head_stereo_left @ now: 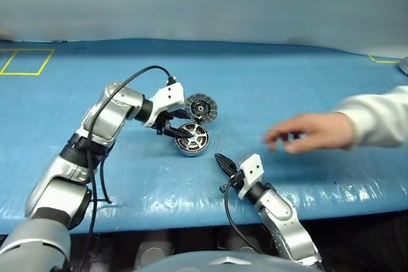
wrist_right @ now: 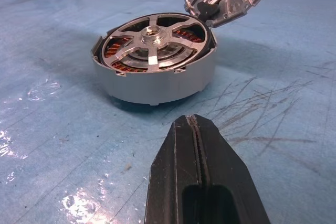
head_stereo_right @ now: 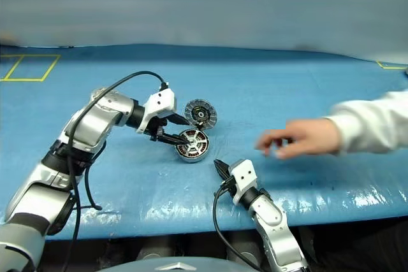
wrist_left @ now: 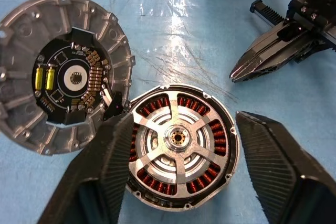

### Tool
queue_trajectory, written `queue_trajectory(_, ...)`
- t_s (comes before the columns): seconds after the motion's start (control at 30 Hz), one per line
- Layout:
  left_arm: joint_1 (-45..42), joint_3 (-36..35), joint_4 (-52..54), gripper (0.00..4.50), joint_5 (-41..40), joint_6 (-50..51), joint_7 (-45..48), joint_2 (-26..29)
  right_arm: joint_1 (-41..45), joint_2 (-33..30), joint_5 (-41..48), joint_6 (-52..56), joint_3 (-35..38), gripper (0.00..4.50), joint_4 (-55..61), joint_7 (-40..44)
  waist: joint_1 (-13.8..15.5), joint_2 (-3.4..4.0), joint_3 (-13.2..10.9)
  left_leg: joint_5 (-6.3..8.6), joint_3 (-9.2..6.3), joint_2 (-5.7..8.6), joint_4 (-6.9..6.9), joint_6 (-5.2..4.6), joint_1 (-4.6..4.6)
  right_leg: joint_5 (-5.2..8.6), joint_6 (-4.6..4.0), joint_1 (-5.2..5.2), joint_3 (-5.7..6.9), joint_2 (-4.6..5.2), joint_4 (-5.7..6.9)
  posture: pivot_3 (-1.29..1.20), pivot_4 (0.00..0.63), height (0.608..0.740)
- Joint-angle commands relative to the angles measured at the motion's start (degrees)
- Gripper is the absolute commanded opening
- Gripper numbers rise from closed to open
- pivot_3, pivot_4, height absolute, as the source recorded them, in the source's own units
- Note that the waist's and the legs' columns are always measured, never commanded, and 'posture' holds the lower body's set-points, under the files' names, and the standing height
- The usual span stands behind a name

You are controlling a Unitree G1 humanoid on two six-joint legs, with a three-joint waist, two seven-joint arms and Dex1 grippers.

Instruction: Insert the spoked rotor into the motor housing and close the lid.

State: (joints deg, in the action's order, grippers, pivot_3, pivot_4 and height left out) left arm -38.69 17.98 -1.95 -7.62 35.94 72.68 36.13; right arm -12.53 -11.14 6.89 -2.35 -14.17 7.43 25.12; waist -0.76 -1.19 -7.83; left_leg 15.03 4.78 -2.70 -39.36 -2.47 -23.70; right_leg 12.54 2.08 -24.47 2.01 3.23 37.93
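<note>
Rotor: I see the spoked rotor [wrist_left: 178,140] seated inside the motor housing [wrist_right: 157,80] on the blue tabletop [head_stereo_left: 287,81].
Lid: the lid [wrist_left: 58,72] stands swung open at the housing's edge.
Left fingers: my left gripper [wrist_left: 181,182] is spread wide, straddling the housing, gripping nothing.
Right fingers: my right gripper [wrist_right: 197,182] is pressed together, empty, near the housing.
Person: a hand [head_stereo_left: 312,132] hovers over the tabletop, to the right.

A blue-covered table [head_stereo_left: 268,74] (scratched and glossy in places) is marked with yellow tape lines [head_stereo_left: 25,62] at its far left corner. On it, near the middle, the motor housing [head_stereo_left: 192,139] is seated, its lid [head_stereo_left: 201,107] hinged open.
</note>
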Motion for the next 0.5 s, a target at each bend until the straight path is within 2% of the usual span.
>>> queue_trajectory(0.03,3.88,-5.63,5.80,1.75,-3.09,2.70,-3.21,1.66,0.25,0.04,0.39,-0.33,0.28,0.00,1.71,0.32,0.12,0.00,-0.01,0.00,-0.01,-0.05,0.00,0.01,0.00,0.00,0.00,0.00,0.00,0.02,0.02,0.00,0.150,0.740)
queue_trajectory(0.2,12.87,-12.10,12.37,0.04,-6.75,5.54,-9.37,1.88,0.13,-0.15,0.71,0.22,0.03,0.00,2.00,0.74,0.17,0.02,-0.01,0.00,0.01,-0.12,-0.03,-0.01,0.01,0.00,0.01,0.03,0.02,0.15,-0.01,0.00,0.150,0.740)
queue_trajectory(0.3,20.03,-15.30,16.25,0.01,-8.44,3.46,-14.35,-0.77,0.23,-0.16,0.73,0.44,-0.04,0.00,1.97,0.83,0.18,0.02,-0.01,0.01,0.01,-0.11,-0.03,-0.02,0.02,-0.01,-0.01,0.04,0.01,0.19,-0.01,0.00,0.150,0.740)
queue_trajectory(0.37,25.15,-17.08,17.87,0.01,-8.54,-3.32,-17.44,-3.82,0.21,-0.16,0.63,0.47,-0.07,0.00,2.00,0.83,0.19,0.02,-0.01,0.01,-0.01,-0.12,-0.03,-0.01,0.02,-0.03,-0.04,0.04,0.03,0.19,-0.01,0.00,0.150,0.740)
queue_trajectory(0.5,33.59,-19.03,20.53,0.01,-9.54,-9.47,-22.01,-8.49,-0.13,-0.09,0.61,0.54,0.02,0.00,2.30,0.69,0.28,0.02,-0.01,0.00,-0.01,-0.12,-0.03,0.00,0.05,-0.14,-0.24,0.07,0.06,0.22,-0.01,0.00,0.150,0.740)
